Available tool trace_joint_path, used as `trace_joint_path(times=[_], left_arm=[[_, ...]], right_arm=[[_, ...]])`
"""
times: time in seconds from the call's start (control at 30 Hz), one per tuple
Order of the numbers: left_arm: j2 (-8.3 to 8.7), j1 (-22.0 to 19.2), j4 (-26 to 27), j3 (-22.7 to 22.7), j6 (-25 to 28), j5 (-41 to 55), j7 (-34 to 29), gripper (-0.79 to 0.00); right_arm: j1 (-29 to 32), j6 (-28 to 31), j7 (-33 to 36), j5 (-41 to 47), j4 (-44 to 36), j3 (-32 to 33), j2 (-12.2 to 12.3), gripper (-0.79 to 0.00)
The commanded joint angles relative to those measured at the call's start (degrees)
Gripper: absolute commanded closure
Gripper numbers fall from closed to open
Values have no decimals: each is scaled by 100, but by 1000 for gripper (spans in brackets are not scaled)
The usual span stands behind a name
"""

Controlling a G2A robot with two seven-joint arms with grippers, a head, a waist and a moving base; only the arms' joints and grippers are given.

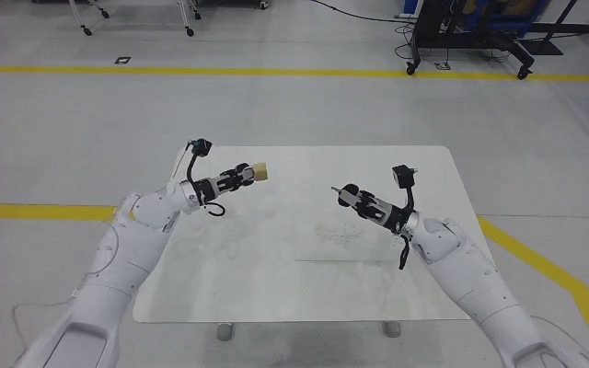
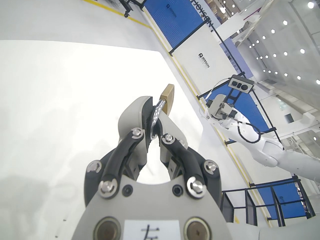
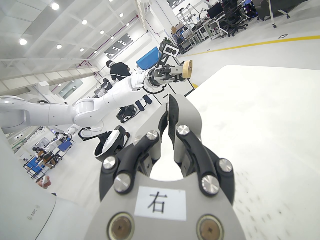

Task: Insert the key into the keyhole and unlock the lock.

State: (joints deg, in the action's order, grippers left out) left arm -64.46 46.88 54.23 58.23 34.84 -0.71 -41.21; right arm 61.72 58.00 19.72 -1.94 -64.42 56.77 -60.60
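Overhead, the left gripper (image 1: 244,174) hangs over the far left part of the white table (image 1: 276,276). Its fingers are clamped on the lock (image 1: 260,170). In the left wrist view the pads (image 2: 147,112) pinch the silver shackle (image 2: 158,108), which is mostly buried between them. The brass body (image 2: 168,98) juts out past the fingertips and points toward the other arm, and it is seen edge-on, so its faces stay hidden.

The right gripper (image 1: 350,195) sits well apart from the lock, over the right half of the table, with its tips turned toward it. In the right wrist view its fingers (image 3: 175,116) are pressed together with no gap between them. From above, a small piece (image 1: 340,190) sticks out of the tips. It is too small to tell whether it is the key, and the right wrist view hides it behind the fingers.

From that same view the lock (image 3: 187,68) shows its end face in the far gripper, but the keyhole cannot be made out.
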Motion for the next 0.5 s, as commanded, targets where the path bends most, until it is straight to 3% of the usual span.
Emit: trace_joint_path(times=[0.0,0.1,0.2,0.33,0.47], left_arm=[[0,-2,-1,-1,-11,-24,-1,0],[-9,95,178,27,-35,69,183,0],[-60,363,249,177,219,1281,327,0],[-199,449,80,173,302,3240,-250,0],[-341,210,-350,61,436,4066,-774,0]], right_arm=[[0,0,0,0,0,0,0,0],[0,0,0,0,0,0,0,0],[21,-103,-26,-9,-5,-11,-7,0],[-54,-396,-169,36,-154,-323,-154,0],[-367,-388,-346,178,156,-708,-376,0]])
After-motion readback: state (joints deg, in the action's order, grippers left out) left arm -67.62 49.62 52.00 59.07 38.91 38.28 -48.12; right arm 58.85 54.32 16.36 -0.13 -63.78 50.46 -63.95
